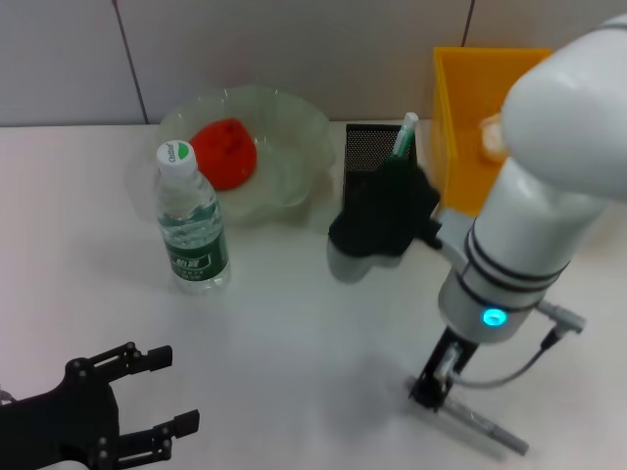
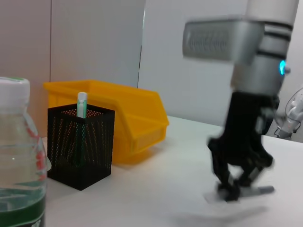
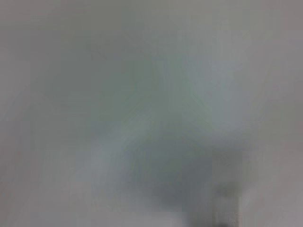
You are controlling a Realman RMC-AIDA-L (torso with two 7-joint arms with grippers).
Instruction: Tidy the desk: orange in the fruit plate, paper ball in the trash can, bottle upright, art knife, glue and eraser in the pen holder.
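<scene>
**Right arm low on the bench well in front of the pen holder**

Nearest, at 7 o'clock on the bench (image 1: 294, 343), the left gripper (image 1: 162, 392) rests parked, jaws spread and empty. At 9 o'clock from centre the bottle (image 1: 192, 220) stands upright, so that step looks done.

At mid-bench the right gripper (image 2: 244, 189) points down onto the surface, well in front of the pen holder (image 1: 377, 157). In the left wrist view a small flat grey thing (image 2: 255, 190) lies at its fingertips; what it is, and whether the jaws clamp it, I cannot tell.

Farther off, the orange (image 1: 223, 152) sits in the fruit plate (image 1: 294, 122) at 11 o'clock. A green-and-white stick (image 1: 404, 137) stands in the pen holder, and the trash can (image 1: 460, 117) is at 1 o'clock, with something pale inside.

My judgement: a small item for the pen holder is in hand. Next comes a firm pinch, a lift above the mesh rim, then release.
</scene>
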